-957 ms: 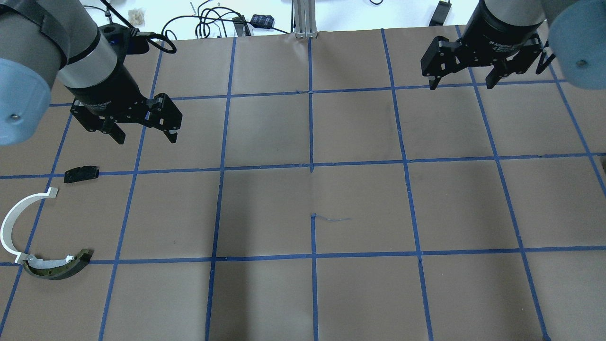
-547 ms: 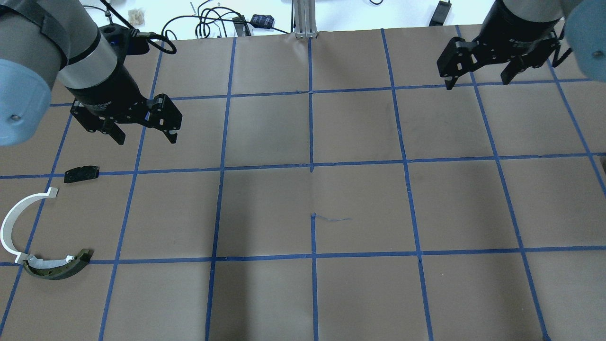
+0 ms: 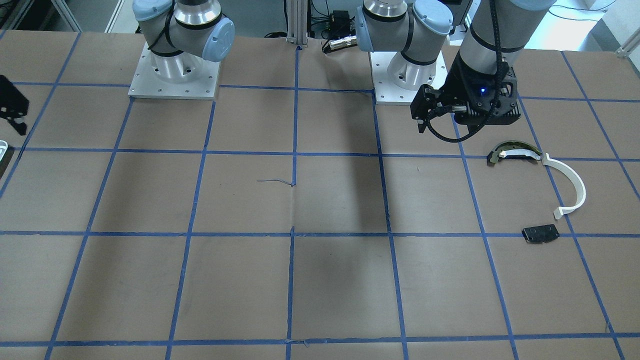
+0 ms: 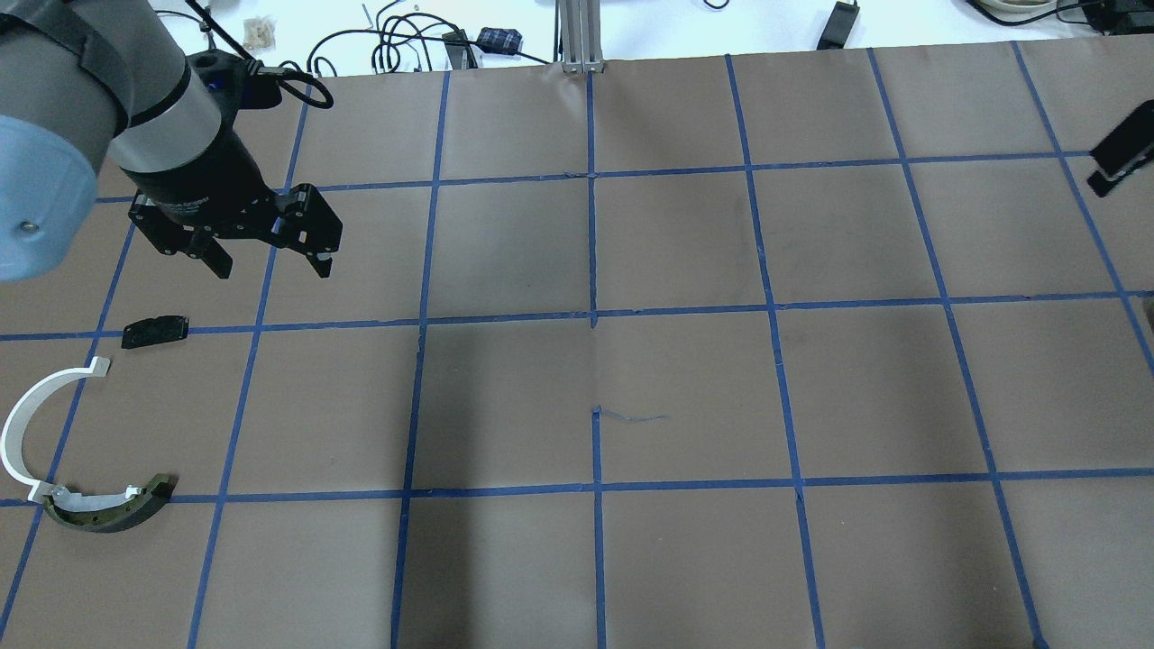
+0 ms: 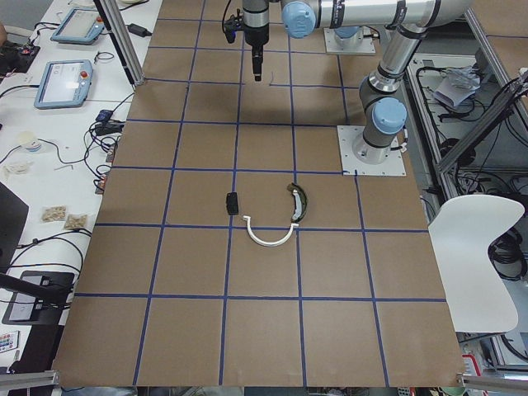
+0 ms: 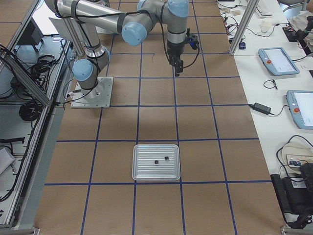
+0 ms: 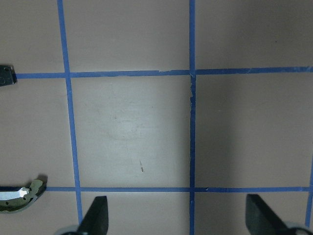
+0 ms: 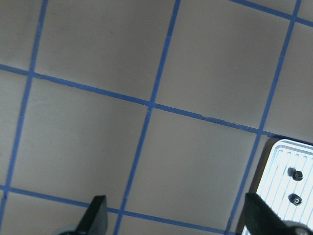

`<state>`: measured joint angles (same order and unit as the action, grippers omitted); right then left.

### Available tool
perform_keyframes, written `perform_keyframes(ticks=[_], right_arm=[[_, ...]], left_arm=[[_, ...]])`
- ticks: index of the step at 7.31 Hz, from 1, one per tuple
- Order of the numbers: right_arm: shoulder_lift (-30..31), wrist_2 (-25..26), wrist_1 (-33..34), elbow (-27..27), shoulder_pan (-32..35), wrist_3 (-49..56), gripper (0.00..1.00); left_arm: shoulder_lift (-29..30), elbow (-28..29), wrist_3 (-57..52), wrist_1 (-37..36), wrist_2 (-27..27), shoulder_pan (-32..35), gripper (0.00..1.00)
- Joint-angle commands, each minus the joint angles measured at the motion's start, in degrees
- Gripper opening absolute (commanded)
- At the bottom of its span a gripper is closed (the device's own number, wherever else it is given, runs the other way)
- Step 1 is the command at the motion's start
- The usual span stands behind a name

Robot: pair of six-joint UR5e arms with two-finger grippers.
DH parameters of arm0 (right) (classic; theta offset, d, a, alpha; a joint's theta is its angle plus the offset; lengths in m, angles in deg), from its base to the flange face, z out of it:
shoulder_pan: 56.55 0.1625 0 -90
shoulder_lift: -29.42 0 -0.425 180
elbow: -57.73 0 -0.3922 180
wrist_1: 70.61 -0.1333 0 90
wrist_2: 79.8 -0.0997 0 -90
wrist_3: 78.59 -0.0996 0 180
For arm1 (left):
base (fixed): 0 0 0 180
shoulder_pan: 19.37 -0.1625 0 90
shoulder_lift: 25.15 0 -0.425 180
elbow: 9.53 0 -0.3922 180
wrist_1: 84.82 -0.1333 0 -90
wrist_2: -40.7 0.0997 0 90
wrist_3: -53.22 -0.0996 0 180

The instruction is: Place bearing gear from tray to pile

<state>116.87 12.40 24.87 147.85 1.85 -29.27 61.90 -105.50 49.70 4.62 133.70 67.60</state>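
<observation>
The silvery tray (image 6: 156, 180) lies on the table with two small black gears (image 6: 156, 162) on it. It also shows in the right wrist view (image 8: 279, 196) at the lower right corner. My right gripper (image 8: 177, 218) is open and empty, raised beside the tray, at the overhead view's right edge (image 4: 1118, 167). The pile lies at the left: a white half-ring (image 4: 18, 424), a curved black-and-gold piece (image 4: 113, 512) and a small black plate (image 4: 155, 331). My left gripper (image 4: 270, 267) is open and empty, raised just beyond the plate.
Brown paper with a blue tape grid (image 4: 592, 320) covers the table. Cables and small devices (image 4: 406, 41) lie past the far edge. Both arm bases (image 3: 172, 75) stand at the robot's side of the table.
My right gripper has moved right, almost out of the overhead view. My left gripper has barely shifted. The pile parts have not moved.
</observation>
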Motion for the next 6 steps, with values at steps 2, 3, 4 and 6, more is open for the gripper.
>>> perform_keyframes(ticks=[2, 3, 4, 6], right_arm=[[-12.3, -0.2, 16.3, 0.8, -14.5, 36.9, 1.00], [-16.0, -0.7, 16.8, 0.8, -18.7, 39.3, 1.00], [-20.4, -1.3, 18.4, 0.9, -22.2, 45.5, 1.00], [-26.7, -2.2, 24.5, 1.1, -24.8, 47.7, 1.00]], left_arm=[[-0.2, -0.1, 0.0, 0.6, 0.1, 0.0, 1.00], [-0.3, -0.1, 0.0, 0.6, 0.1, 0.0, 1.00], [-0.3, -0.2, 0.0, 0.6, 0.1, 0.0, 1.00], [-0.2, -0.2, 0.1, 0.6, 0.1, 0.0, 1.00]])
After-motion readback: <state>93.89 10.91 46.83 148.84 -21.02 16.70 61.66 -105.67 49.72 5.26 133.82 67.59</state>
